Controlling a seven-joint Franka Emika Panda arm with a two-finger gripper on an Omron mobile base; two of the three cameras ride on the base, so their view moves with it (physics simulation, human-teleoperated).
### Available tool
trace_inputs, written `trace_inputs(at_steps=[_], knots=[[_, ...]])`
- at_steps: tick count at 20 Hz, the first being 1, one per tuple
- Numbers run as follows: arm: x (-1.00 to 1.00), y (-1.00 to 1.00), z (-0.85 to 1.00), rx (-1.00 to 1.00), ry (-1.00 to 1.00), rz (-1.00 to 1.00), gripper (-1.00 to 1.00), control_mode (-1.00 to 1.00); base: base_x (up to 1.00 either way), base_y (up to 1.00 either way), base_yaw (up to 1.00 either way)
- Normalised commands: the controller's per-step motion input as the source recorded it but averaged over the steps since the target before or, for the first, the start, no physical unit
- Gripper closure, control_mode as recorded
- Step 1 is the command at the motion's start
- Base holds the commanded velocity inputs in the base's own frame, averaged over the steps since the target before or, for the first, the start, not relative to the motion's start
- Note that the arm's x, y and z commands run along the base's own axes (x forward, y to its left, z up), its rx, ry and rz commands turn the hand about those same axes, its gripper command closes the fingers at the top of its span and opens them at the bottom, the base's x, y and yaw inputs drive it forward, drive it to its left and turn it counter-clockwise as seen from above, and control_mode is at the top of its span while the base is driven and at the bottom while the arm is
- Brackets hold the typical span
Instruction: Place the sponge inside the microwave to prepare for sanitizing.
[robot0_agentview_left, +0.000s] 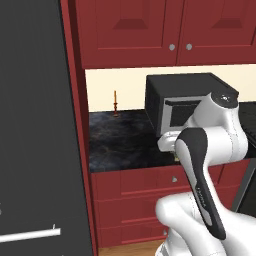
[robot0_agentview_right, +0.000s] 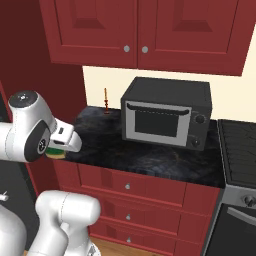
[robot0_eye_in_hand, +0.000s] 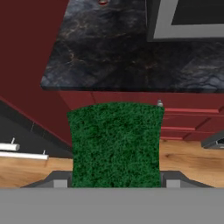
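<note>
The sponge (robot0_eye_in_hand: 116, 144) shows its green face in the hand view, held between the two fingertips of my gripper (robot0_eye_in_hand: 116, 183). From the right base view, the gripper (robot0_agentview_right: 61, 146) hangs just off the counter's front left corner. The sponge (robot0_agentview_right: 56, 153) peeks out beneath the hand there as a yellow and green edge. My gripper is shut on the sponge. A tall dark panel (robot0_agentview_left: 35, 125) set in red cabinetry rises at the left. It is not the microwave.
A freestanding black box with a silver-framed front (robot0_agentview_right: 167, 120) stands on the dark stone counter (robot0_agentview_right: 145, 155). A small candlestick (robot0_agentview_right: 105, 102) stands at the back wall. Red drawers (robot0_agentview_right: 127, 187) lie below, red wall cabinets (robot0_agentview_right: 135, 30) above, a stove (robot0_agentview_right: 240, 155) at the right.
</note>
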Motion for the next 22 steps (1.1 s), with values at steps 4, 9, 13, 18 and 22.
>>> trace_inputs(at_steps=[4,9,13,18,22], knots=[[0.00,0.00,0.00,0.00,0.00,0.00,1.00,-1.00,0.00,0.00,0.00],[-0.04,0.00,0.00,0.00,0.00,0.00,1.00,1.00,-0.02,0.00,0.00],[0.00,0.00,0.00,0.00,0.00,0.00,1.00,1.00,-0.27,0.00,0.00],[0.00,0.00,0.00,0.00,0.00,0.00,1.00,1.00,-0.45,0.08,-0.04],[0.00,0.00,0.00,0.00,0.00,0.00,1.00,1.00,-0.51,0.46,-0.13]])
